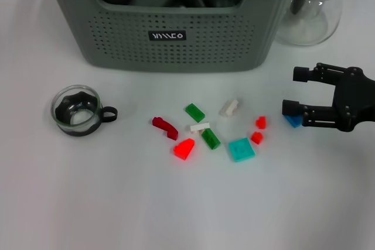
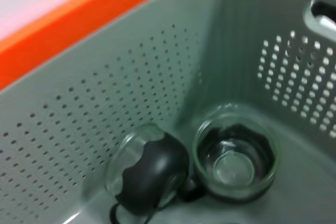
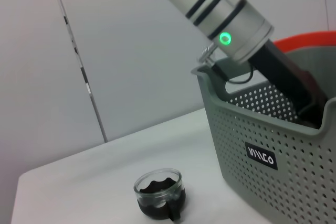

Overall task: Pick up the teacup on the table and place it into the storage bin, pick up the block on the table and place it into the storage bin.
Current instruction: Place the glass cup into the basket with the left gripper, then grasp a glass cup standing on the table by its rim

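Note:
The teacup point(image 1: 76, 111), clear glass with a black base and handle, stands on the white table at the left; it also shows in the right wrist view point(image 3: 159, 191). Several small blocks lie mid-table, among them a red block point(image 1: 184, 149), a teal block point(image 1: 241, 149) and a blue block point(image 1: 292, 122). My right gripper point(image 1: 294, 91) is open at the right, low over the table, its nearer finger beside the blue block. The grey-green storage bin point(image 1: 170, 51) stands at the back. My left arm point(image 3: 231, 19) reaches down into the bin point(image 3: 262, 150); its gripper end is hidden.
A clear glass pitcher point(image 1: 310, 4) with a black lid stands right of the bin. Inside the bin point(image 2: 105, 108) lie two glass cups, one upright point(image 2: 235, 158) and one on its side point(image 2: 147, 169). An orange edge point(image 2: 79, 22) runs behind the bin.

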### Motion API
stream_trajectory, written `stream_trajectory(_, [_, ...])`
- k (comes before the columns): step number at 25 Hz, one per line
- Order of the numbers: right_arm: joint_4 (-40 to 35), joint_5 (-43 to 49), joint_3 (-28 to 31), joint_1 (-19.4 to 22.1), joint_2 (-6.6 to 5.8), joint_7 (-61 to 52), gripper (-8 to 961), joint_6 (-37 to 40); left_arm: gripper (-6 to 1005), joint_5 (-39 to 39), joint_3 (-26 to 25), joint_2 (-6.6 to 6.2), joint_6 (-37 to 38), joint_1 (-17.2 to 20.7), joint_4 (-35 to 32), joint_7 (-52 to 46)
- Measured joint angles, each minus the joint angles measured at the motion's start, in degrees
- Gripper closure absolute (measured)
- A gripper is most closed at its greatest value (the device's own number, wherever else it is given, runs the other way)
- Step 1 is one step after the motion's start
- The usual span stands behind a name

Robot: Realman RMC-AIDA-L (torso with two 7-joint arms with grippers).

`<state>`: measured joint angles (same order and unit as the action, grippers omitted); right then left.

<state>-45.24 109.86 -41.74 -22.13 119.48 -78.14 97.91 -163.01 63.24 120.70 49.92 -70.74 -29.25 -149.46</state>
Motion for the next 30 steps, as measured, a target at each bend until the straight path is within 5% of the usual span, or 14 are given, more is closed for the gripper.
stream_trajectory(3, [0.0, 0.15, 0.13, -0.06, 0.02, 0.0, 96, 0.0, 806, 2.63, -3.83, 1.1, 4.82, 3.41, -8.8, 1.01])
stream_trajectory(5, [0.0, 0.17, 0.17, -0.09, -0.06, 0.0, 96, 0.02, 735, 9.04, -6.74, 2.78, 10.39, 9.35, -20.14, 4.47])
stream_trajectory(7, [0.0, 0.17, 0.22, -0.2, -0.18, 0.0, 96, -0.03, 676, 22.53, -8.04, 3.48, 15.3, 18.72, -37.49, 9.85])
stream_trajectory(11, [-0.07, 0.06, 0.25, -0.46, -0.37, 0.0, 96, -0.01, 557, 50.12, -10.9, 2.14, 23.85, 30.9, -52.59, 20.4])
stream_trajectory(16, [0.0, 0.11, 0.26, -1.1, -0.38, 0.0, 96, -0.01, 558, 69.56, -23.88, 1.72, 44.25, 39.42, -51.89, 32.69])
stream_trajectory(19, [0.01, 0.11, 0.27, -1.11, -0.39, 0.0, 96, 0.01, 559, 69.16, -27.71, 1.03, 53.21, 42.7, -47.92, 38.42])
stream_trajectory(22, [0.02, 0.1, 0.26, -1.21, -0.53, -0.01, 96, -0.01, 560, 60.8, -27.09, -0.33, 58.19, 46.21, -45.39, 45.0])
stream_trajectory(30, [0.37, 0.11, 0.26, -1.79, -0.59, -0.42, 95, -0.34, 562, 32.96, -23.52, 2.97, 56.01, 48.47, -49.89, 52.22])
